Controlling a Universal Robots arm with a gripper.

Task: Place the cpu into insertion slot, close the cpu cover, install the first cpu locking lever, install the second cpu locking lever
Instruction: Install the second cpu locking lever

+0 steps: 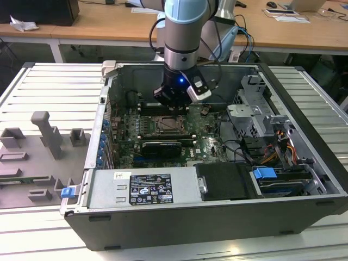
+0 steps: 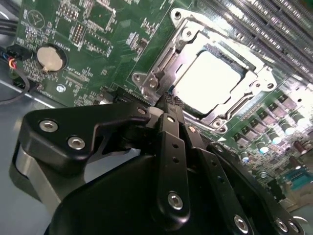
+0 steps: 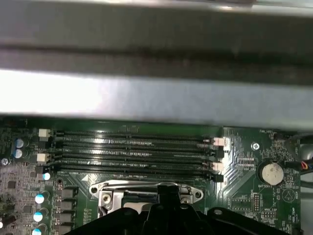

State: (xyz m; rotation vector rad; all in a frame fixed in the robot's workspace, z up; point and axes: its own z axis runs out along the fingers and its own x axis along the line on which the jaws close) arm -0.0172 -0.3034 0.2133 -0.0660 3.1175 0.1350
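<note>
In the exterior view, grey fixture blocks (image 1: 46,136) stand on the slatted counter (image 1: 43,92) at the exterior view's left, beside the open computer case (image 1: 217,217). Further right, inside the case, the arm (image 1: 182,32) reaches down over the green motherboard (image 1: 128,138), its end effector (image 1: 173,103) hanging just above the far edge of the insertion slot (image 1: 168,126). To the exterior view's right of that sit the drive cage (image 1: 255,111) and a blue latch (image 1: 265,175).

In the second wrist view, the cpu (image 2: 210,81) lies flat in the socket with the cpu cover (image 2: 230,105) closed around it. The end effector's fingers (image 2: 171,127) are pressed together, pinching nothing, their tip just beside the cover's corner. In the first wrist view, the memory slots (image 3: 137,152) run just beyond the cover.
</note>
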